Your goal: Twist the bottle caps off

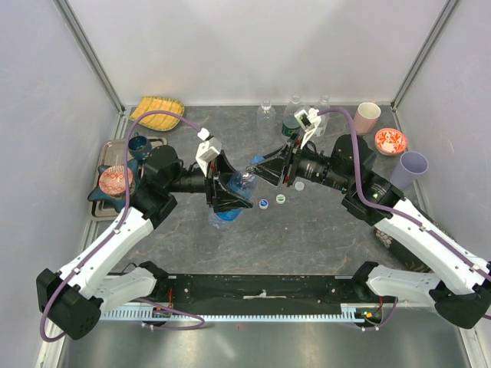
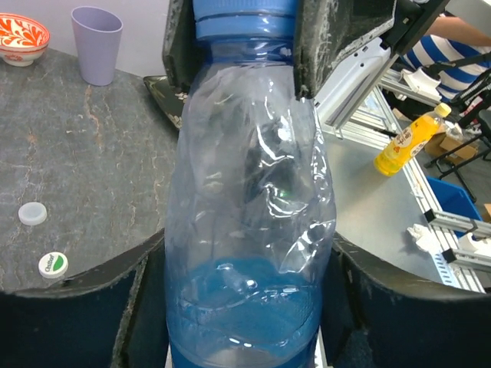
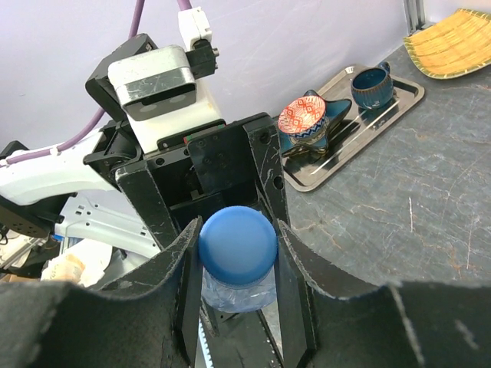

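Observation:
My left gripper (image 1: 230,195) is closing on the body of the blue-tinted bottle (image 2: 245,230), which is tilted over the table's middle. The blue cap (image 3: 237,245) sits on the bottle's neck. My right gripper (image 3: 236,253) is shut on the blue cap, one finger on each side; it also shows in the top view (image 1: 262,169). Three loose caps lie on the table: white-and-blue (image 1: 263,203), white-and-green (image 1: 281,199) and plain white (image 1: 299,185). At the back stand a clear bottle (image 1: 265,115), a green-label bottle (image 1: 292,116) and another clear bottle (image 1: 323,111), all without caps.
A pink cup (image 1: 367,117), a red patterned bowl (image 1: 390,141) and a purple cup (image 1: 412,169) stand at the right. A metal tray (image 1: 105,153) with a star bowl and a dark blue cup sits at the left. A yellow plate (image 1: 157,113) lies at the back left.

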